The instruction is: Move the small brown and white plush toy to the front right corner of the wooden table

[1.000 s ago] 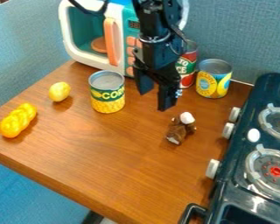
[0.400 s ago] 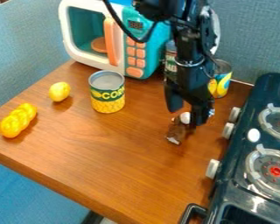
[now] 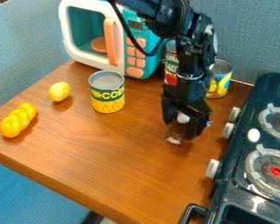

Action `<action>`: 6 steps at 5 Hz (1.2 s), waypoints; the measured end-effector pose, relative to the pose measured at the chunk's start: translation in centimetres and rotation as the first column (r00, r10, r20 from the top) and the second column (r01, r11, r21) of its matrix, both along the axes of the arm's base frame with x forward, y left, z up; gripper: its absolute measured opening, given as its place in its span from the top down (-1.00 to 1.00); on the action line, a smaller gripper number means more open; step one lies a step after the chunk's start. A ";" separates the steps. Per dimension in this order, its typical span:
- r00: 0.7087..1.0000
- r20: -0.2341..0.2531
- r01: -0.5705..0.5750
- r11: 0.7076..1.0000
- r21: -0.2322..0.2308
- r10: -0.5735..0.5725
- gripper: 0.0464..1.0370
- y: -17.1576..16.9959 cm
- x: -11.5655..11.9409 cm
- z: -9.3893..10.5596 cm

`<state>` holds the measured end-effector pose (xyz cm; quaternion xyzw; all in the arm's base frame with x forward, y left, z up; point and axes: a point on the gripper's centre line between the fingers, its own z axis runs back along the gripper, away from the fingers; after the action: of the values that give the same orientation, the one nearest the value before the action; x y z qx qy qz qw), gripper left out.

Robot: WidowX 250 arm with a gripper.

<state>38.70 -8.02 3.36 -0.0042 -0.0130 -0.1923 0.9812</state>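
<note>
One small brown-and-white toy near the counter's right edge; my empty black claw straddles it, open: centre, then squeeze gently.

3 cans, 3 toys, 1 microwv., 1 stove w/ 2 burners.

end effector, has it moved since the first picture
Yes: away from the corn can, toward the stove and down; the end effector is now at the brown toy.
</note>
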 end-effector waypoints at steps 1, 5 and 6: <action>1.000 -0.020 -0.020 1.000 0.004 0.020 -0.85 0.0 0.0 -0.7; 0.997 0.040 -0.065 0.998 -0.020 0.066 0.39 -0.3 -1.5 1.3; 0.988 0.104 -0.107 0.992 -0.062 0.113 0.39 -0.8 -4.5 4.2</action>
<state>34.21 -8.78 7.54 -0.0206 -0.0712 -0.1375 0.9877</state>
